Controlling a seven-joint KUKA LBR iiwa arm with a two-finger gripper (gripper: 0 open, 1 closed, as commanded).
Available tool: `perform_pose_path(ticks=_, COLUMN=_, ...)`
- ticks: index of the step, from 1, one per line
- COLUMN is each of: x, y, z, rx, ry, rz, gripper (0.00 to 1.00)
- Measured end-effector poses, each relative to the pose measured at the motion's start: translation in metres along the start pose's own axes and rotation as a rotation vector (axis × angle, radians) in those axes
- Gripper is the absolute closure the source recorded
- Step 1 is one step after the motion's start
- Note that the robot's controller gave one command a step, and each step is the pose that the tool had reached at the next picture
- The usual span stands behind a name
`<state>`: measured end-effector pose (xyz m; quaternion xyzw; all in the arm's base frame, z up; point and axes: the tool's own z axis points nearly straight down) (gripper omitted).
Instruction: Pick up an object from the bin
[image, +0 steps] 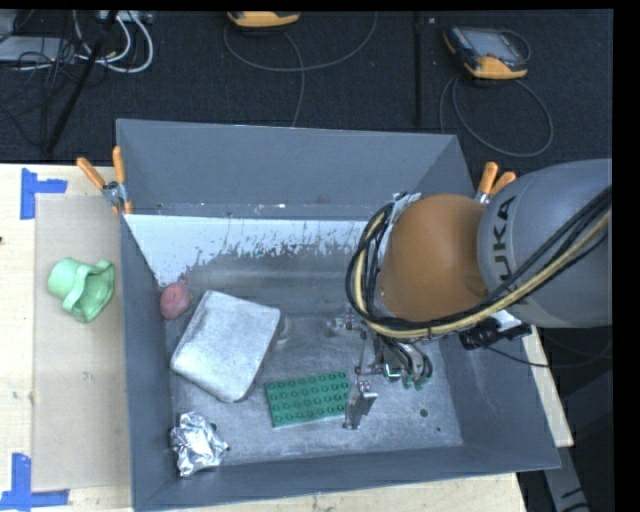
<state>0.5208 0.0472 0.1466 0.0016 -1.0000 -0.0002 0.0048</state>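
Reaching into the grey bin (290, 170) from the right, down near the front of its floor.
"UKA" legible on the grey arm (560, 250); lowered with jaws at the right end of the green studded plate (305, 400), spacing impossible to tell. Further left: speckled white pad (225, 343), crumpled foil (197, 443), small pink lump (175, 299).

Black letters "UKA" readable on grey arm casing (545, 250); rest of word hidden behind orange cover (430, 255).
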Motion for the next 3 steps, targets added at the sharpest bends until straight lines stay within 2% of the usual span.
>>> perform_pose_path(ticks=1, x=-0.034, y=0.008, z=0.078, rx=0.000, ry=-0.014, rz=-0.092, gripper=0.00)
perform_pose_path(ticks=2, x=-0.036, y=0.008, z=0.071, rx=-0.001, ry=-0.019, rz=-0.090, gripper=1.00)
perform_pose_path(ticks=3, x=-0.048, y=-0.015, z=-0.084, rx=0.001, ry=-0.017, rz=-0.087, gripper=1.00)
